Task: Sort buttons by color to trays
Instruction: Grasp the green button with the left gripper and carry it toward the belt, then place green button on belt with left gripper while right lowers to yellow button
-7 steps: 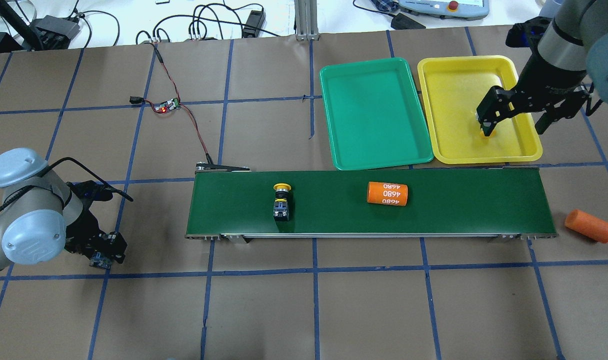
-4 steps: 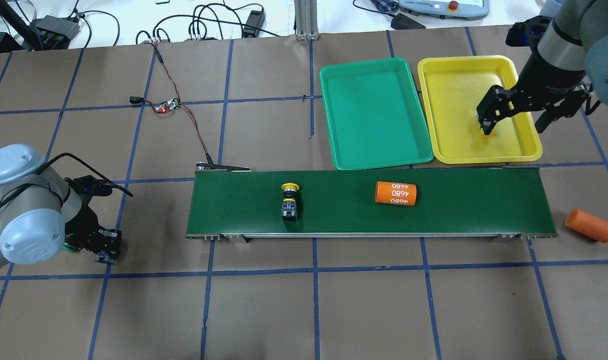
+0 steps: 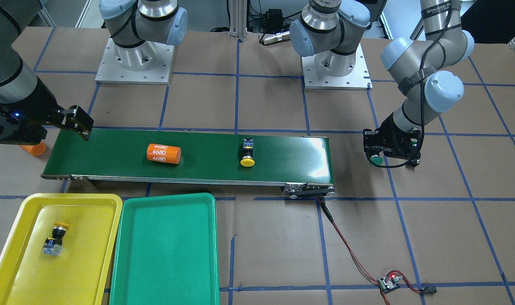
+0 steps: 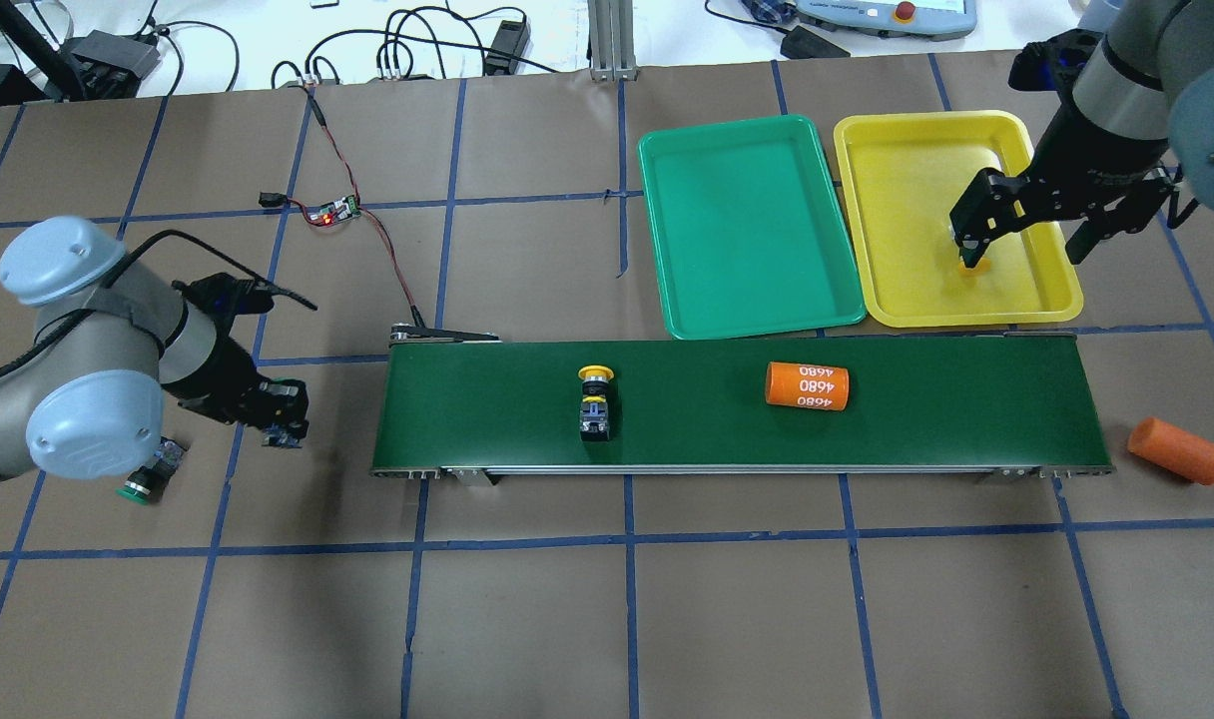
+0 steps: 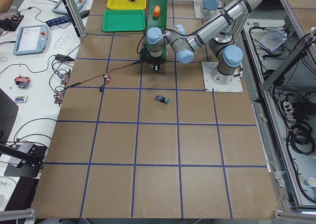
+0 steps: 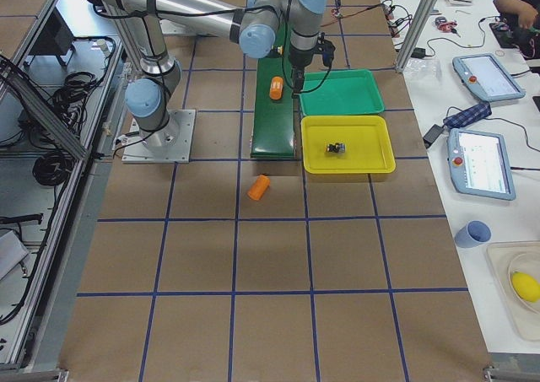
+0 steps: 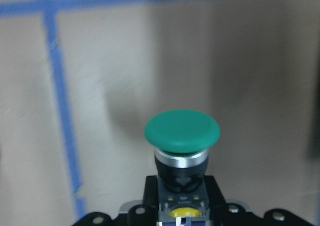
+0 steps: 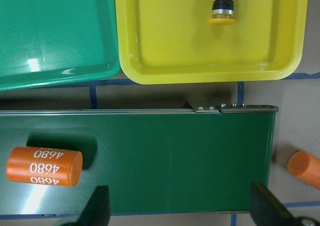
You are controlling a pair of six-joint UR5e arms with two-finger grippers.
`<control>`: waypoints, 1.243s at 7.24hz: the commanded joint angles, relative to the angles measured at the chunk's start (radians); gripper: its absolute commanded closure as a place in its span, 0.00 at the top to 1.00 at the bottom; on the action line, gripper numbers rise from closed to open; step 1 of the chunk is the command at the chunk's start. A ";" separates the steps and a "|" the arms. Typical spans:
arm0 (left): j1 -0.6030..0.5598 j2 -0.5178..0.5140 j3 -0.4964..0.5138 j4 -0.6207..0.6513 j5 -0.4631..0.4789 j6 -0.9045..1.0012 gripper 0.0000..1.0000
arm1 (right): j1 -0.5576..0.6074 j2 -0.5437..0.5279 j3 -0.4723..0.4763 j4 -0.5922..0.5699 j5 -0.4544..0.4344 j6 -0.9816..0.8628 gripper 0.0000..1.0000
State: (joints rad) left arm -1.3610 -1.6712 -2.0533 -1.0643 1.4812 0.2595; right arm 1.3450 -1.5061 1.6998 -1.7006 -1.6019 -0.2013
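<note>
My left gripper [image 4: 283, 419] is shut on a green button [image 7: 182, 131], held just left of the conveyor belt's end; its cap shows in the front view [image 3: 376, 160]. A second green button [image 4: 143, 481] lies on the table beside my left arm. A yellow button [image 4: 594, 399] lies on the belt. Another yellow button [image 3: 54, 239] lies in the yellow tray [image 4: 907, 200]. My right gripper [image 4: 1026, 250] is wide open and empty, above the belt's right end. The green tray [image 4: 747, 220] holds nothing.
The dark green conveyor belt [image 4: 966, 399] carries an orange cylinder marked 4680 [image 4: 807, 386]. A plain orange cylinder [image 4: 1178, 451] lies off the belt's right end. A red wire and small board [image 4: 332, 212] lie behind the belt's left end.
My left arm rose from the table and moved right toward the belt with the green button. The second green button is now uncovered. The belt carried the yellow button and cylinder right.
</note>
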 commanded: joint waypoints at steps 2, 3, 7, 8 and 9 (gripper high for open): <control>-0.193 -0.044 0.090 -0.086 -0.016 -0.238 0.00 | 0.000 0.003 0.001 0.007 0.002 0.000 1.00; -0.216 -0.064 0.067 -0.073 -0.010 -0.236 0.00 | 0.002 0.007 0.001 0.007 0.003 0.000 1.00; -0.257 -0.082 0.045 -0.072 -0.001 -0.261 0.99 | 0.100 0.026 0.004 0.010 0.031 0.100 1.00; -0.266 -0.081 0.053 -0.071 0.005 -0.261 1.00 | 0.123 0.027 0.004 0.012 0.031 0.115 1.00; -0.268 -0.041 0.070 -0.071 0.002 -0.255 1.00 | 0.128 0.027 0.006 0.016 0.036 0.123 1.00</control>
State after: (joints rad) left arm -1.6221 -1.7423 -1.9981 -1.1357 1.4824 0.0012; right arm 1.4559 -1.4806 1.7046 -1.6885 -1.5700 -0.0956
